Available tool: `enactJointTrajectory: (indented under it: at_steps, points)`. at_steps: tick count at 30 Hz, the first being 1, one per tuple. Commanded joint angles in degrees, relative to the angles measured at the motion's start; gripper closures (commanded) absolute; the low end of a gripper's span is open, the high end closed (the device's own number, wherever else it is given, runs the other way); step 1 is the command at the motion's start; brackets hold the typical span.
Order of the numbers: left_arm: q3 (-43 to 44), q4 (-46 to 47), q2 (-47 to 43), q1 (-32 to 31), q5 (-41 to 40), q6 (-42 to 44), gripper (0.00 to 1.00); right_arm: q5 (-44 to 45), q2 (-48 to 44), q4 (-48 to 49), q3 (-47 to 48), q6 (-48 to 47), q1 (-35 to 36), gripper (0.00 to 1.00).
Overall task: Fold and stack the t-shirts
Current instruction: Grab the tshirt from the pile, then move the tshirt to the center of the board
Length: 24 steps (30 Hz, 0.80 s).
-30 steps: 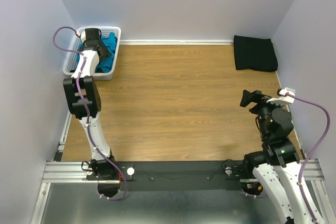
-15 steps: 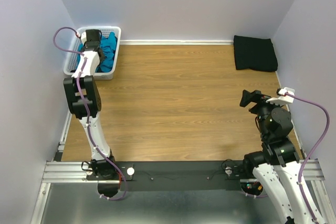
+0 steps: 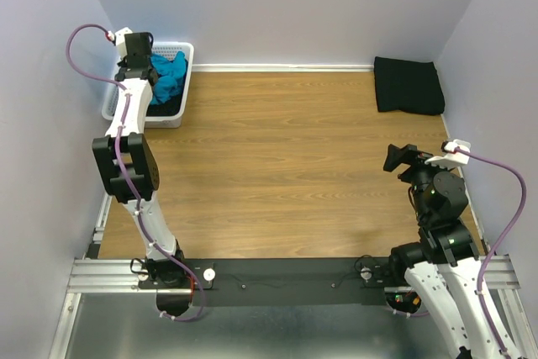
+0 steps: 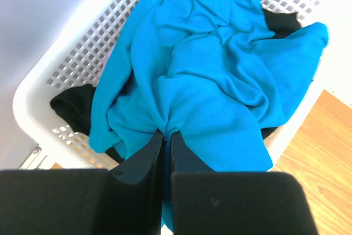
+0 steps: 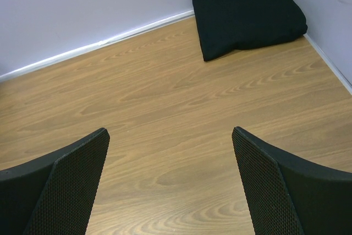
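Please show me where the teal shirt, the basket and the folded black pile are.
teal shirt (image 4: 209, 81), left wrist view, middle of the bunched fabric.
basket (image 4: 82, 53), left wrist view, left lattice wall.
black pile (image 5: 247, 15), right wrist view, middle of its top.

Lab test cell: plain walls, wood-grain table, aluminium mounting rail.
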Motion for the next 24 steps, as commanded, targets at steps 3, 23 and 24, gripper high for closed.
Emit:
enactJointTrajectory:
  at_steps: [3,23,24]
  points:
    - [3.0,1.1,-3.6,-1.2,-0.2,1.3,0.93,0.1,0.5,0.4,-1.0,-0.5,0.4,0.00]
    - [17.5,9.6,-21.4,-26.7,16.2,0.5,1.00,-1.4,1.6,0.3,-0.2,-0.7,0.4,0.00]
    - [17.4,10.5,-21.6,-29.9,17.4,0.2,1.00,-1.2,1.6,0.4,-0.2,-0.8,0.4,0.00]
